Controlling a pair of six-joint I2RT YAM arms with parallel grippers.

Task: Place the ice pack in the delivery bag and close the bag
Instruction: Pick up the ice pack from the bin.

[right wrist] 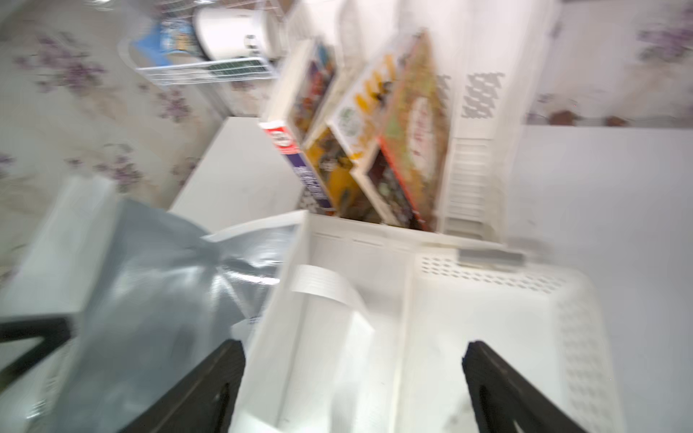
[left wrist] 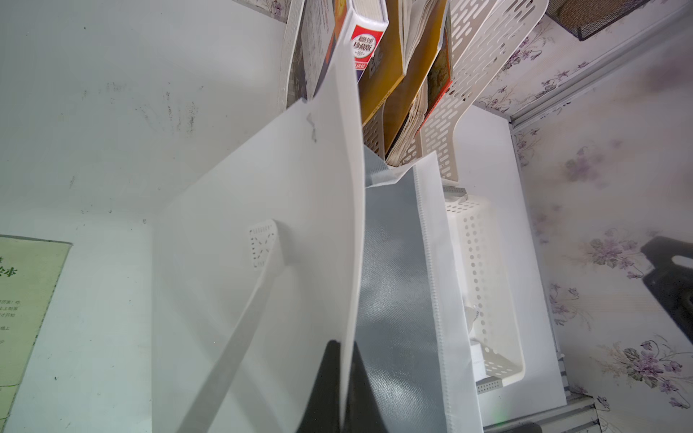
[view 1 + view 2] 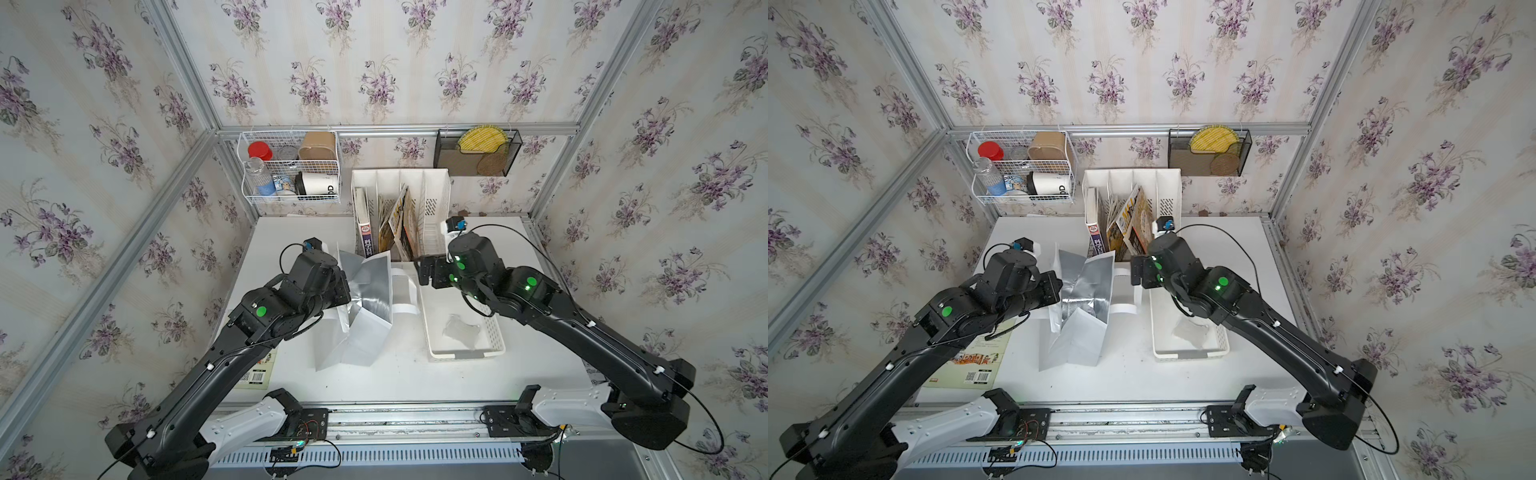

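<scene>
The left end effector [image 2: 343,348] pinches a wall of the delivery bag [image 3: 365,299] mid-frame to hold it open, and the right end effector [image 1: 352,344], wide open and empty, next needs to dip into the basket [image 3: 465,354], right of centre, for the ice pack [image 3: 461,330].

Place: a robot test cell dressed as a corner of a home; a workbench setup, not a lived-in room
Frame: bare aluminium profile rails [image 3: 395,129] edge every wall panel and corner
Walls: floral wallpaper [image 3: 374,62], purple sprigs on pale stripes, on all three sides in both top views
Bench: plain white tabletop [image 3: 395,382]; a metal mounting rail [image 3: 407,419] along its front edge
Machines: left arm [image 3: 199,386] and right arm [image 3: 602,349] mounted at that rail; loose cables and green lights on both
Household props: white wire basket [image 3: 291,134] hung on the back wall, with a bottle [image 3: 259,176] and a cup [image 3: 318,184]; black mesh holder [image 3: 444,160] with a yellow woven mat [image 3: 482,139]; white magazine file [image 3: 436,187] with books [image 3: 401,220]
</scene>
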